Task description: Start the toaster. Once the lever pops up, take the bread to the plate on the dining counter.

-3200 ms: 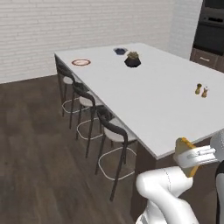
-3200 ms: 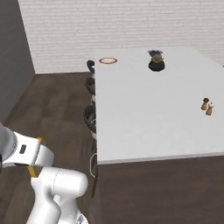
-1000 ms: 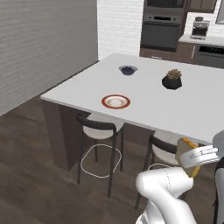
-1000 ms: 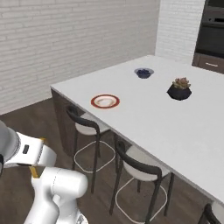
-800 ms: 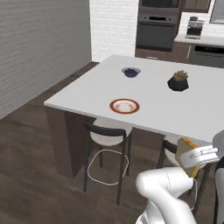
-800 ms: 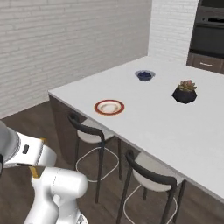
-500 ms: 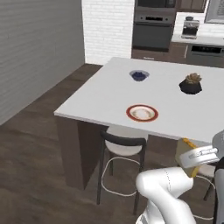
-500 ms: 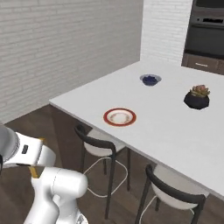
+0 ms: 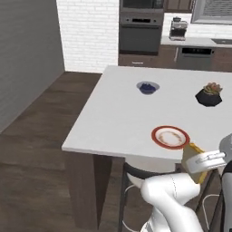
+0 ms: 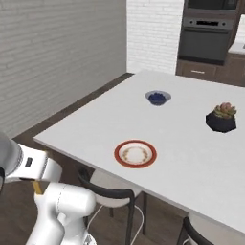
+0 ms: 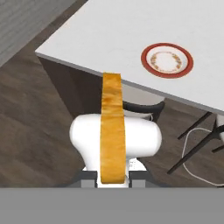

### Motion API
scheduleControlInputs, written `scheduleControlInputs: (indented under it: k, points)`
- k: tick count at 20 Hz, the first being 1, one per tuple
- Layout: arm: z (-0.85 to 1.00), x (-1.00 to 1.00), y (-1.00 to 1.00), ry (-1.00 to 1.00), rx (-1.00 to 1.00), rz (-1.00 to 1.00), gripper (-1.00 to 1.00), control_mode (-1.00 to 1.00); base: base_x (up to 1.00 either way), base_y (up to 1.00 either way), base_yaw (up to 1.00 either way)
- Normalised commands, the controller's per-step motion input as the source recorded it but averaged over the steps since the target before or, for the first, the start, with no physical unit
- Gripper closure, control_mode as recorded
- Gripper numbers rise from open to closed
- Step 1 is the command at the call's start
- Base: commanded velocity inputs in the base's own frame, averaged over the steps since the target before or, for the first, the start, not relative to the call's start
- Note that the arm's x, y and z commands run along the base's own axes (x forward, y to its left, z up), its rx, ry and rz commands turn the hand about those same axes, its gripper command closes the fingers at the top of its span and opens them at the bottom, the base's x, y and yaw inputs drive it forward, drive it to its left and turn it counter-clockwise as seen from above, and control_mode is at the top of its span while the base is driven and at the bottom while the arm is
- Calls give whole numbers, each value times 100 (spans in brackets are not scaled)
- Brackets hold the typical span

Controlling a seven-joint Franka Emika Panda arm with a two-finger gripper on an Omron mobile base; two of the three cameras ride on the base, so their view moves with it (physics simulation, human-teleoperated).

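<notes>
Bread (image 11: 112, 127) stands edge-on at the hand view's centre, clamped between the narrowed jaws of the gripper (image 11: 113, 177) for carriage. Its target, the plate (image 11: 166, 60), sits upper right on the dining counter (image 11: 109, 30), well apart from the bread.

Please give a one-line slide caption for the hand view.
Gripper holds the bread edge-on, short of the empty plate on the dining counter.

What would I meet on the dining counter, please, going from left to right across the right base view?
Plate → small white bowl with blue contents → dark potted plant, all resting on the dining counter.
</notes>
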Motion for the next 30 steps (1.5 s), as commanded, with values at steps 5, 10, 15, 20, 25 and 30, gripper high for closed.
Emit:
scheduleControlInputs:
  k: [5, 10, 15, 20, 25, 30]
  points:
    - [0, 0, 0, 0, 0, 0, 100, 100, 68, 37, -32]
    - [0, 0, 0, 0, 0, 0, 100, 100, 27, 9, -15]
    - [-1, 16, -2, 0, 0, 0, 100, -100, 40, -2, -1]
    - [0, 86, -20, 1, 0, 13, 100, -100, 0, 0, 0]
    - [0, 100, -21, 7, 5, 16, 100, -100, 0, 0, 0]
    - [-10, 100, -9, 12, 1, 11, 100, -100, 0, 0, 0]
